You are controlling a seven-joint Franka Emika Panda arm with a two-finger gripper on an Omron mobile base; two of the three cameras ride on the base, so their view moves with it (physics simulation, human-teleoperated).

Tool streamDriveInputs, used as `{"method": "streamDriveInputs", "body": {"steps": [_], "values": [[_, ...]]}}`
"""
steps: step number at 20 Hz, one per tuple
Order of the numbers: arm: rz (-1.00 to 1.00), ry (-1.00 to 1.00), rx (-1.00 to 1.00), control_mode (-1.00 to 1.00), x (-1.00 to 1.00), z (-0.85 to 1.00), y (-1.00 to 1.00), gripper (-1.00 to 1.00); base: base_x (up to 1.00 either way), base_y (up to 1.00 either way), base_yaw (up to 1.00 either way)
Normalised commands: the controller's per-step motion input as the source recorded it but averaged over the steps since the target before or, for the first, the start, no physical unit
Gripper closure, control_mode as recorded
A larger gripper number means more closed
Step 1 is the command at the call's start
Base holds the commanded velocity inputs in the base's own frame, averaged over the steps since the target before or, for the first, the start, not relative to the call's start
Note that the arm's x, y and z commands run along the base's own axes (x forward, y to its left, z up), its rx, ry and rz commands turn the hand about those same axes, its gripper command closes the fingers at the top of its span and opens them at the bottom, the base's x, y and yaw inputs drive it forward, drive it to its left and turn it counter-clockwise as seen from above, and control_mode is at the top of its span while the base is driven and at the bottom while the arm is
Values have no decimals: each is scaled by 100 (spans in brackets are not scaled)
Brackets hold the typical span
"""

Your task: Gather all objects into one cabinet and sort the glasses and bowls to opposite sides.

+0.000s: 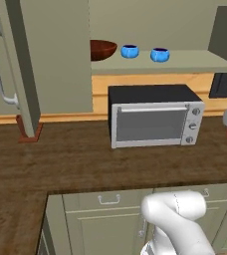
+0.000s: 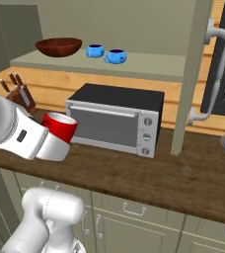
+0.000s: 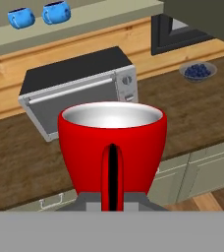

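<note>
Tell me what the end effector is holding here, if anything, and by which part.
The end effector holds the red cup, gripped low, at the foot of its handle side, with the cup upright and its white inside showing.

I'm seeing my arm (image 2: 20, 136) showing glossy white, rounded shells with a small dark rectangular mark on the forearm link; a bulbous white elbow joint (image 1: 177, 214) is gleaming under soft grey shading.

Bowl (image 2: 58, 47) on cabinet shelf (image 2: 149, 64) above toaster oven (image 2: 115, 118).
</note>
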Motion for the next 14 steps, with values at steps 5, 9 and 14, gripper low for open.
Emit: {"method": "streamDriveInputs", "body": {"steps": [5,9,14], "values": [[0,0,0,100,0,0,0,100,26,0,0],[0,0,0,100,0,0,0,100,12,1,0],[0,0,0,-100,0,30,0,100,0,0,0]]}}
